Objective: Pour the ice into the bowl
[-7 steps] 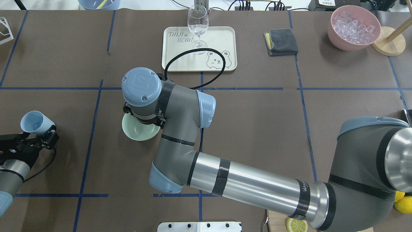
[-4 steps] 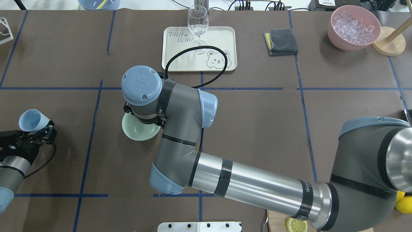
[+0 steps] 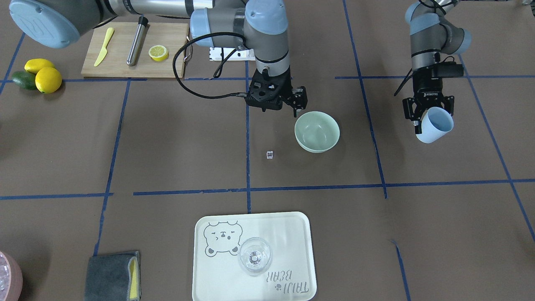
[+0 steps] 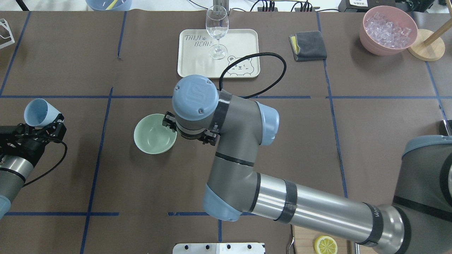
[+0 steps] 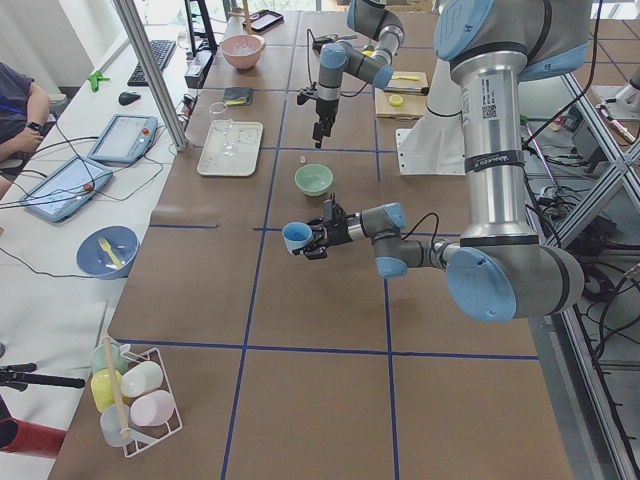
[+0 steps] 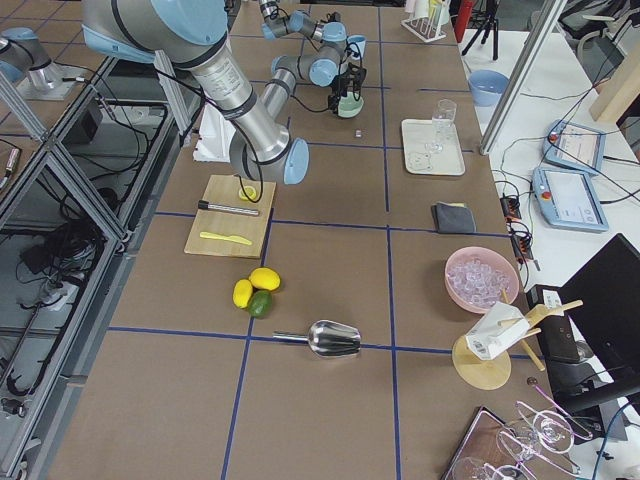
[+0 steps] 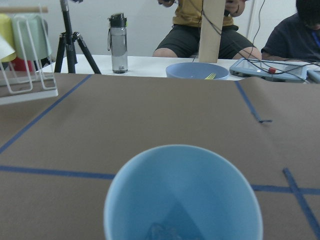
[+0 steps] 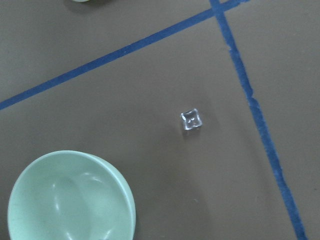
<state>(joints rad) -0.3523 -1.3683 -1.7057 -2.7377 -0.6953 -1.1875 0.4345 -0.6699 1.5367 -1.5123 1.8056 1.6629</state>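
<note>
The pale mint-green bowl (image 3: 317,131) stands on the brown table and looks empty; it also shows in the overhead view (image 4: 155,133) and the right wrist view (image 8: 70,200). My left gripper (image 3: 427,117) is shut on a light blue cup (image 4: 39,113), tilted, well to the bowl's left. In the left wrist view the cup (image 7: 182,195) shows a little clear ice (image 7: 160,232) at its bottom, mostly cut off by the frame edge. My right gripper (image 3: 297,104) is open and empty, hanging just beside the bowl's rim.
A lone clear cube (image 3: 270,154) lies on the table near the bowl. A tray (image 4: 247,38) with a wine glass (image 4: 216,30) stands at the back, with a grey cloth (image 4: 308,45) and a pink bowl (image 4: 367,40) of ice cubes further right.
My right arm has swung to the right, off the bowl, which now shows whole. My left gripper with the cup has shifted a little forward.
</note>
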